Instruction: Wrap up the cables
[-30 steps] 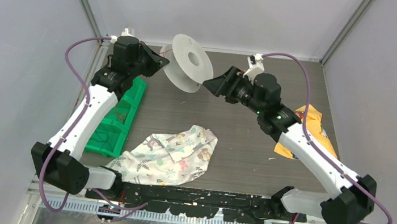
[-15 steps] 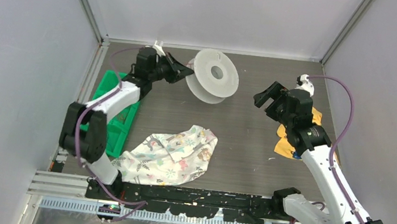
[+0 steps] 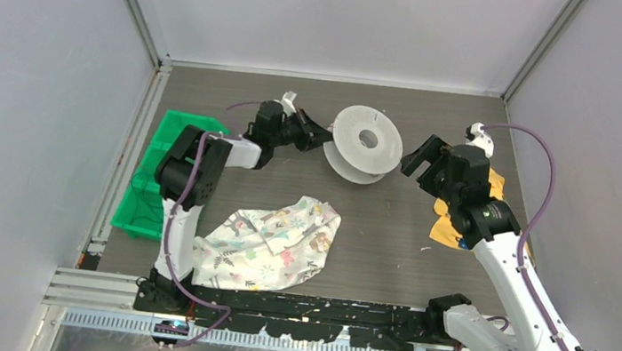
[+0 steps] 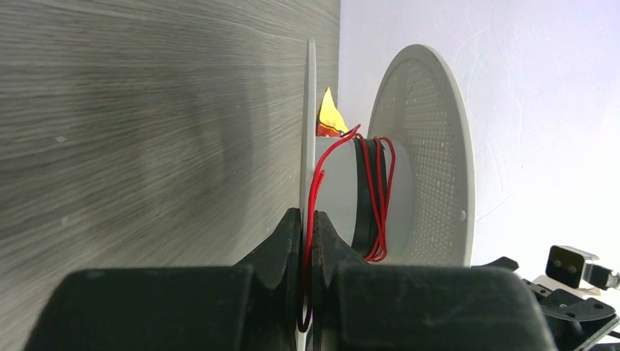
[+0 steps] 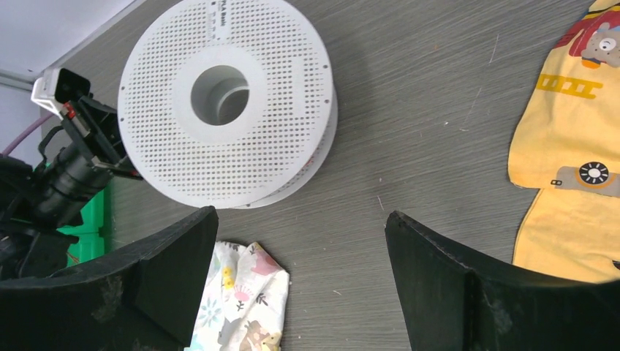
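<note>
A white perforated spool (image 3: pixel 368 143) is held tilted just above the table by my left gripper at the back middle; it also shows in the right wrist view (image 5: pixel 223 99) and the left wrist view (image 4: pixel 424 153). A thin red cable (image 4: pixel 369 190) is wound a few turns round its core. My left gripper (image 4: pixel 308 241) is shut on the red cable just left of the spool (image 3: pixel 317 134). My right gripper (image 5: pixel 300 252) is open and empty, right of the spool (image 3: pixel 417 157).
A green bin (image 3: pixel 149 175) stands at the left. A patterned cloth (image 3: pixel 268 242) lies at the front middle, and shows in the right wrist view (image 5: pixel 241 307). A yellow printed cloth (image 5: pixel 566 175) lies at the right, under the right arm (image 3: pixel 453 229).
The spool and my left gripper have moved right and toward the front. My right gripper drew back right, then stayed there, open.
</note>
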